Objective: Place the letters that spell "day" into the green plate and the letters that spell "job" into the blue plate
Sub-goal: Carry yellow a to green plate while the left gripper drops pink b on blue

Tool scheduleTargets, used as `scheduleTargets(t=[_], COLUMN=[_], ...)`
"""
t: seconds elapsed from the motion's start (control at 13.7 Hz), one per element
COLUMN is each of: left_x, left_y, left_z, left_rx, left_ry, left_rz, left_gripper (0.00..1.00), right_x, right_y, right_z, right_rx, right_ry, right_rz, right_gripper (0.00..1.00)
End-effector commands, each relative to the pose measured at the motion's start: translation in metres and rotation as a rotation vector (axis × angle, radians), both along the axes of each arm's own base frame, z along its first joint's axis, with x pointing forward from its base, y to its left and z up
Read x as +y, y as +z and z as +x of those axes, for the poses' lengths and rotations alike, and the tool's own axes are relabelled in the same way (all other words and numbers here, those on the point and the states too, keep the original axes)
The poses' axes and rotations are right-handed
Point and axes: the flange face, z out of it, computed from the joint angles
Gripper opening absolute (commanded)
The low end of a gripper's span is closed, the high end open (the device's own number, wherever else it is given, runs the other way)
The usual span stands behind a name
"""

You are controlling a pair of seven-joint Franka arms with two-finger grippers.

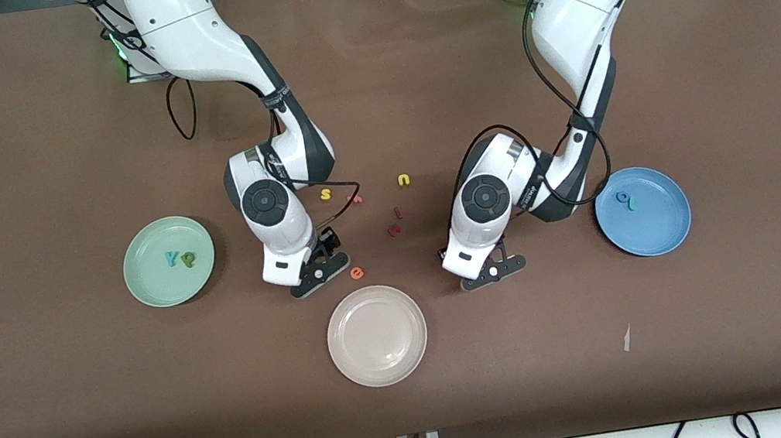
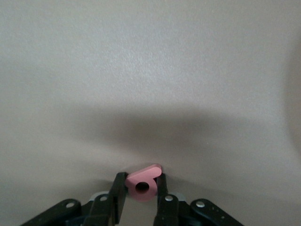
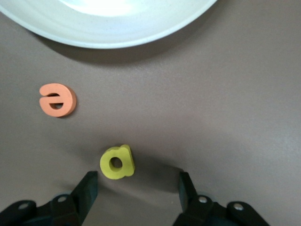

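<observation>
The salmon-red b [image 2: 145, 183] sits pinched and tilted between the fingers of my left gripper [image 2: 141, 181], low at the table. In the front view that gripper [image 1: 491, 273] stands between the beige plate and the blue plate [image 1: 663, 231]. The blue o [image 1: 623, 197] and teal j [image 1: 633, 202] lie in the blue plate. My right gripper [image 3: 137, 181] is open, and the yellow a [image 3: 117, 162] lies on the table just off its fingertips. That gripper [image 1: 317, 274] is beside the green plate [image 1: 158, 287], which holds the teal y [image 1: 171, 259] and dark-green p [image 1: 188, 260].
A beige-white plate [image 1: 377, 335] sits nearest the front camera, its rim [image 3: 117, 33] close to the right gripper. An orange e [image 1: 357, 273] lies beside it. A yellow s [image 1: 326, 195], yellow u [image 1: 403, 180], pink f [image 1: 356, 198] and dark-red letters [image 1: 395, 230] lie mid-table.
</observation>
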Motion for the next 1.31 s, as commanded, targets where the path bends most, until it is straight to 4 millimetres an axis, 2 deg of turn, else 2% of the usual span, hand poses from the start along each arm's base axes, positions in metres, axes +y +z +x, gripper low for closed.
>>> scheduleTargets(t=[0.0,0.15,0.29,0.37,0.44,0.58,0.66,0.73,0.8,0.95,1.1,1.17,1.24], left_x=[0.022,0.048,0.09,0.122,0.156,0.222,0.252,0.279,0.304,0.337,0.368,0.372,0.374], left_y=[0.023,0.039,0.054,0.063,0.072,0.091,0.095,0.092,0.082,0.049,0.036,0.035,0.037], left_z=[0.014,0.019,0.015,0.007,-0.002,-0.015,-0.021,-0.029,-0.039,-0.058,-0.063,-0.063,-0.06], left_rx=[0.034,0.071,0.115,0.136,0.152,0.169,0.176,0.168,0.147,0.08,0.07,0.073,0.081], left_ry=[-0.041,-0.09,-0.153,-0.201,-0.254,-0.344,-0.386,-0.427,-0.452,-0.476,-0.482,-0.477,-0.469], left_rz=[0.027,0.04,0.055,0.062,0.063,0.052,0.046,0.039,0.036,0.055,0.095,0.095,0.096], left_gripper=[0.17,0.15,0.15,0.15,0.15,0.14,0.13,0.12,0.12,0.12,0.14,0.35,0.87], right_x=[0.006,0.008,0.009,0.013,0.021,0.025,0.026,0.026,0.026,0.025,0.022,0.016,0.01], right_y=[0.0,0.002,0.003,0.002,-0.001,0.003,0.0,0.0,0.0,0.0,0.01,0.019,0.034], right_z=[0.004,0.006,0.006,0.004,-0.001,0.0,0.001,0.001,0.001,0.001,0.005,0.01,0.014], right_rx=[-0.02,-0.025,-0.028,-0.025,-0.015,-0.022,-0.022,-0.022,-0.022,-0.021,-0.028,-0.034,-0.037], right_ry=[0.034,0.043,0.044,0.051,0.06,0.06,0.06,0.062,0.059,0.052,0.042,0.031,0.015], right_rz=[-0.009,-0.006,-0.005,-0.002,0.007,0.015,0.013,0.013,0.013,0.016,0.025,0.03,0.036], right_gripper=[0.74,0.64,0.64,0.64,0.6,0.46,0.45,0.38,0.26,0.09,0.08,0.08,0.08])
